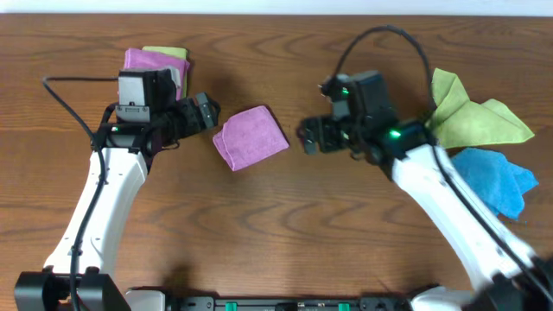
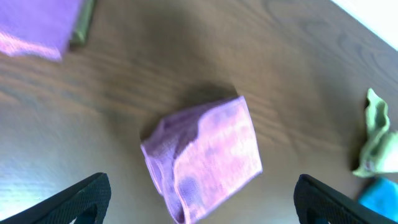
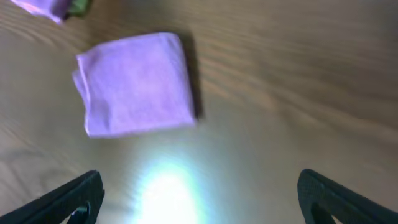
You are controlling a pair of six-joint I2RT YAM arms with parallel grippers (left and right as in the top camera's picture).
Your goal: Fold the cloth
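Observation:
A pink cloth (image 1: 250, 137) lies folded into a small square on the wooden table, between my two grippers. My left gripper (image 1: 206, 112) is open and empty, just left of the cloth and above the table. The cloth shows between its fingers in the left wrist view (image 2: 205, 155). My right gripper (image 1: 309, 136) is open and empty, a little to the right of the cloth. In the right wrist view the cloth (image 3: 134, 84) lies ahead of the open fingers (image 3: 199, 199), apart from them.
A stack of folded cloths, pink over green (image 1: 157, 65), sits at the back left behind my left arm. A crumpled green cloth (image 1: 471, 117) and a blue cloth (image 1: 497, 177) lie at the right. A bright glare spot (image 3: 168, 193) marks the table.

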